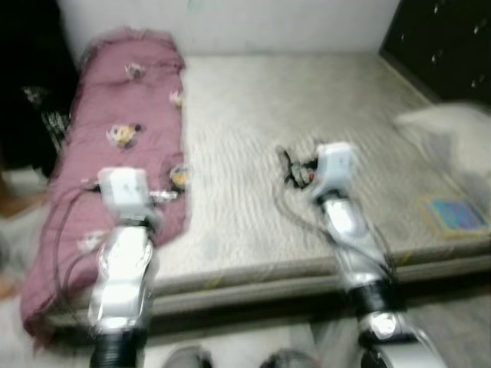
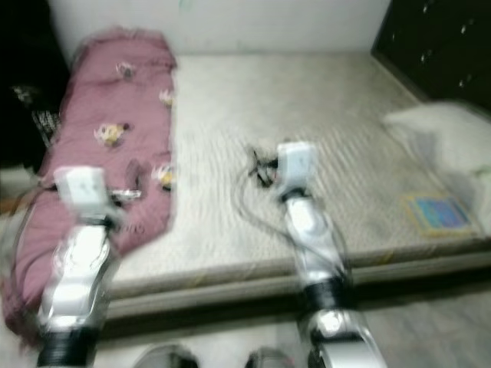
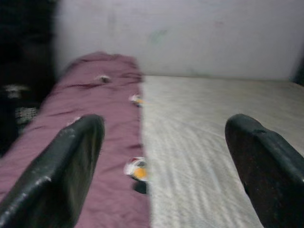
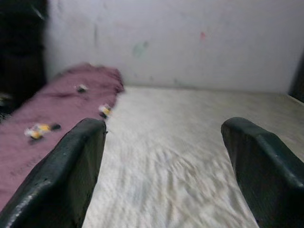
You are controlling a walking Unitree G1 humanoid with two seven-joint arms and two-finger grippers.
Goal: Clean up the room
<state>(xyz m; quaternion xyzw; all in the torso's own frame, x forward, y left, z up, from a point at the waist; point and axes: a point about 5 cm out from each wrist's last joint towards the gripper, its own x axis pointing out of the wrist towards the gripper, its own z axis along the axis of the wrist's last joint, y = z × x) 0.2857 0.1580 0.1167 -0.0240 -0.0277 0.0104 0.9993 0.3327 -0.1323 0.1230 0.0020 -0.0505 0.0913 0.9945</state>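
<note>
your left gripper (image 3: 164, 166) is open over the blanket (image 1: 115, 153), which lies along the left side of the bed (image 1: 307, 153). it looks soft, light and floppy, so pinch a bunched edge. your right gripper (image 4: 164, 166) is open too, over bare mattress.

Bare grey mattress (image 1: 291, 153) against a white wall (image 1: 230, 23), dark cabinet (image 1: 445, 38) to its right, pale floor (image 1: 460, 322).
</note>
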